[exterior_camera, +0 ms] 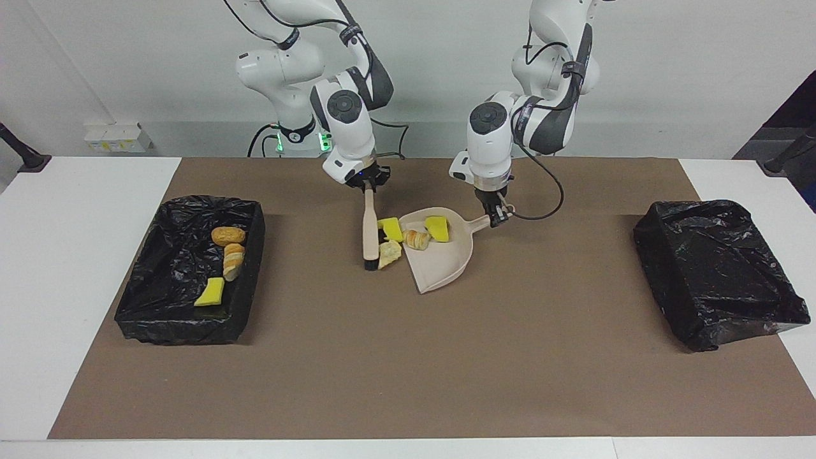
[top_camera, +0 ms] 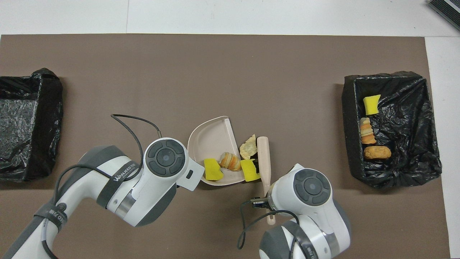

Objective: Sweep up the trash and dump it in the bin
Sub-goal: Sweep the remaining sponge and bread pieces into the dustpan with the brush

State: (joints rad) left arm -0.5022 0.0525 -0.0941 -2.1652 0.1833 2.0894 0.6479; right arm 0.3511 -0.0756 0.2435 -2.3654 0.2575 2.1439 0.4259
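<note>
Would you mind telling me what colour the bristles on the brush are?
Black, under the beige handle of the brush; the bristles show best in the facing view.

trash (exterior_camera: 417, 238): 2 in dustpan (exterior_camera: 446, 264) | 2 at its mouth | 3 in bin (exterior_camera: 159, 319)

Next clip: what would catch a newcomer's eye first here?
Mid-table, the right gripper presses a brush against two scraps at the mouth of a dustpan, held by the left gripper. Two more scraps lie inside it. Three others sit in the bin at the right arm's end.
</note>
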